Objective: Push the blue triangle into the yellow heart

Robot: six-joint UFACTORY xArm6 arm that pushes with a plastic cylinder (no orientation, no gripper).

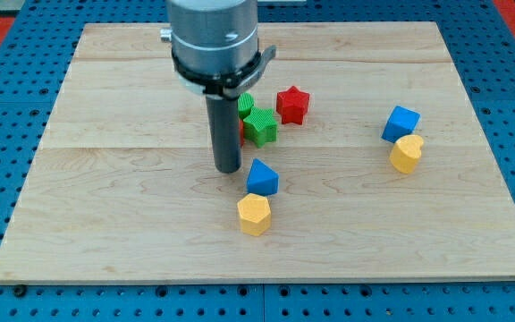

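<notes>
The worktop [105,224] is a light wooden board, and it fills most of the picture. My tip [228,168] sits a little left of the middle. It is the bottom end of a dark rod that hangs down from a big grey arm part at the top. The end effector is just this rod, so it has nothing to open or close, and it holds nothing.

The blue triangle [262,177] is just to the right of my tip, very close. I cannot tell if they touch. Right below the triangle is a yellow hexagon [254,215], and the two look like they touch.

The yellow heart [407,153] is far off on the right side of the board. A blue cube [401,122] sits just above it, touching it.

Up near the rod is a green star [260,125]. A second green block [245,105] peeks out beside the rod, and its shape is hard to make out. A red star [292,105] is just to the right of them.
</notes>
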